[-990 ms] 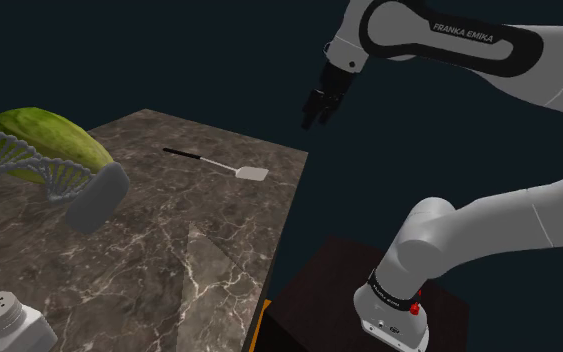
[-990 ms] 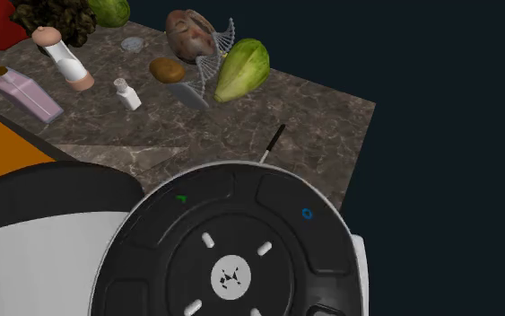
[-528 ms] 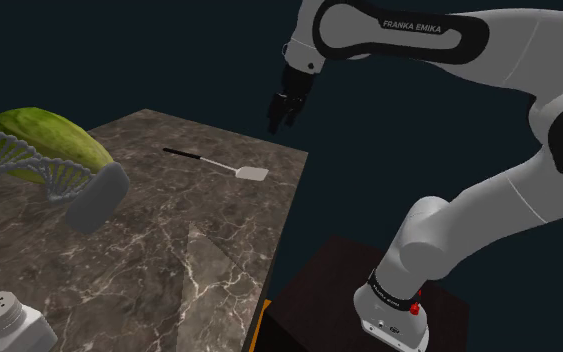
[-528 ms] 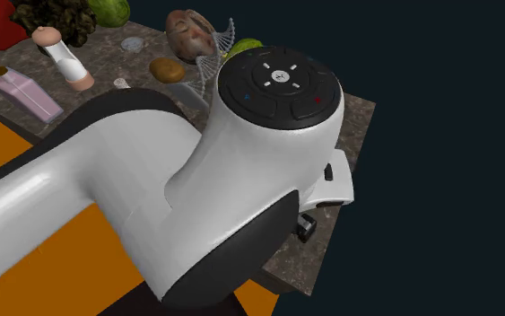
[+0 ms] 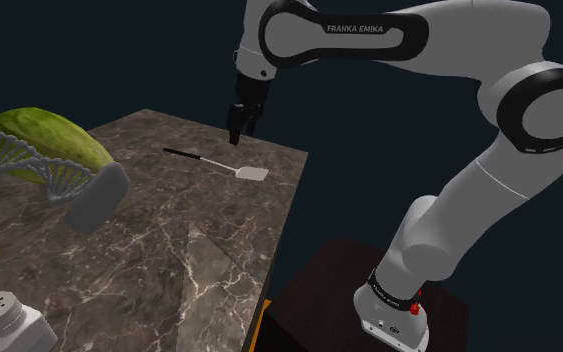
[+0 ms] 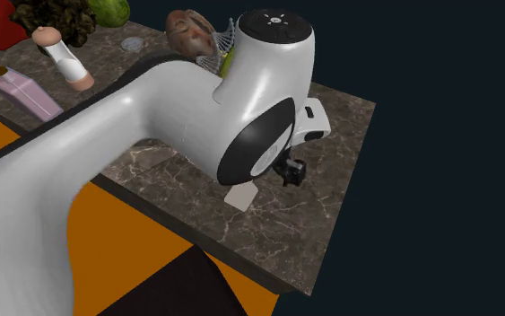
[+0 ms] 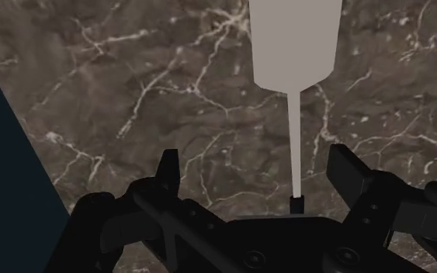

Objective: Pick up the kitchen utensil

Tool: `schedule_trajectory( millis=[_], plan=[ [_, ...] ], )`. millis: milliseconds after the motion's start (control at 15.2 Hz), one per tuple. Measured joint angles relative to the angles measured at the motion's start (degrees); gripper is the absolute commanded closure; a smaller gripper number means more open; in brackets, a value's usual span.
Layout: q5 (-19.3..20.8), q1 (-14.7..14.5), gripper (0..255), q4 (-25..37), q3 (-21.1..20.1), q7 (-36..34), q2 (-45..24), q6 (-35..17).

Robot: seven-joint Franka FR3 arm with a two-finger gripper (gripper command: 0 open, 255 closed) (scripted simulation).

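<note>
Now, in the shoulder view, the flat pale grey spatula with a thin black handle [image 5: 215,162] lies on the dark brown veined marble counter [image 5: 169,260], near its far corner, with the blade toward the counter's edge. The all-black two-finger gripper [image 5: 237,137] hangs just above the spatula, pointing down and apart from it. Well apart from the spatula, toward this view's left, lie a long green gourd-like fruit [image 5: 54,140] and a pale grey double-helix model on a grey base [image 5: 29,165]. Farther from the spatula and closer to the camera stands a white shaker with a holed lid [image 5: 4,320]; what is in it cannot be seen. A dark box stand [image 5: 319,288] sits beside the counter.

In the second exterior view the big white arm [image 6: 152,126] covers the spatula's handle. The blade shows below the arm, with the gripper just beside it. Far from the spatula, at the counter's other end, a flat pink bottle [image 6: 26,94] lies on its side. Near it is a tilted white bottle with a peach cap [image 6: 66,61]. The contents of both are hidden.

In the wrist view the jaws stand apart. The spatula's thin neck runs on the counter between the fingers [image 7: 168,167], touching neither, and its blade lies beyond the fingertips
</note>
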State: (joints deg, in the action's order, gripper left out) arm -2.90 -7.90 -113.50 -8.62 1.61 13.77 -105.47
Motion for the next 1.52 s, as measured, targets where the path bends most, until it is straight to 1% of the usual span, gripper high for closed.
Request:
schedule_trajectory(
  millis=[198,396,858,924,1518],
  plan=[
    [1.1,-1.25,0,5.36,-1.87,-0.11,-6.23,0.04],
    [2.1,-2.46,0,8.98,-3.39,-0.43,-10.69,0.03],
    [2.36,-2.67,0,5.05,-3.63,-0.4,-11.84,-4.86],
    [2.36,-2.67,255,4.77,-3.63,-0.39,-11.85,-5.15],
    [2.35,-2.64,255,4.44,-3.6,-0.33,-11.83,-5.49]
  ],
)
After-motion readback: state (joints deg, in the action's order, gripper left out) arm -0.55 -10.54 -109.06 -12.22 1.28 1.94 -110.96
